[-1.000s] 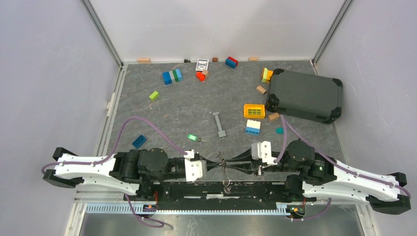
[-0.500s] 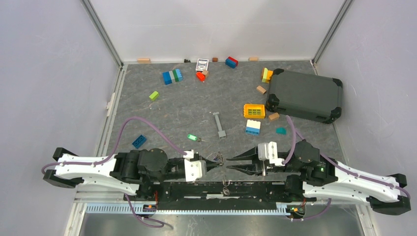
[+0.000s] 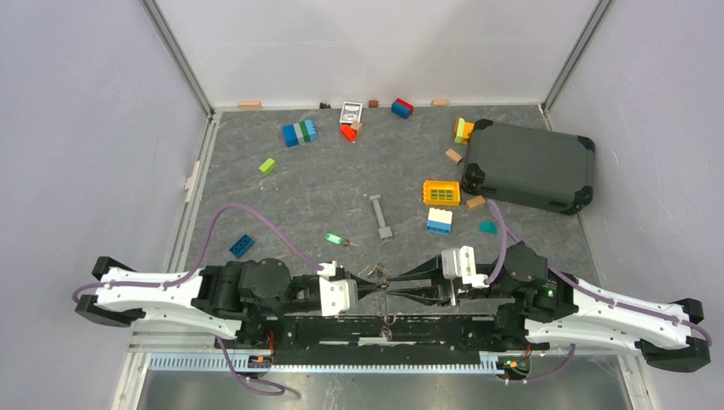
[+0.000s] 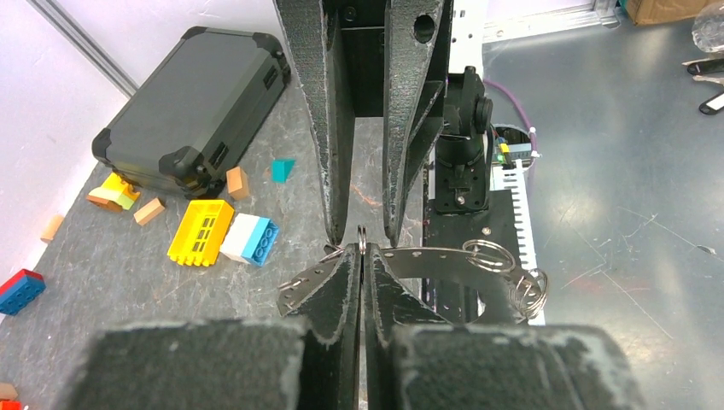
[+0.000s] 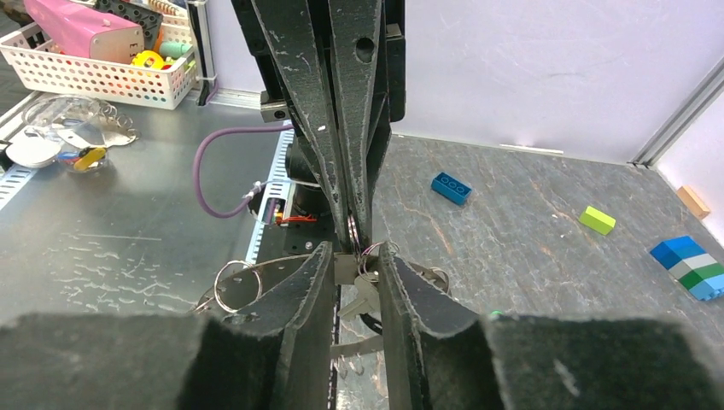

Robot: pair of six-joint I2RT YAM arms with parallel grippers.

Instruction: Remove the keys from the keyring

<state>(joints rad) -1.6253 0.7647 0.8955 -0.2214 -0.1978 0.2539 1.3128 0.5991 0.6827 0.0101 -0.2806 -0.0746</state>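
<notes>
My left gripper is shut on the thin silver keyring, which stands edge-on just past its fingertips. In the top view the two grippers meet tip to tip over the near edge, left gripper facing right gripper. The right gripper is open, its fingers straddling a silver key that hangs from the ring between them without being pinched. A green-headed key lies loose on the mat.
A grey metal bar, yellow grid block, white-and-blue brick and blue brick lie beyond the grippers. A black case sits at the right. Spare rings hang on a perforated strip below.
The right gripper pulled back to the right and opened wider, then came back left so its fingers straddle the hanging key. The left gripper kept its hold.
</notes>
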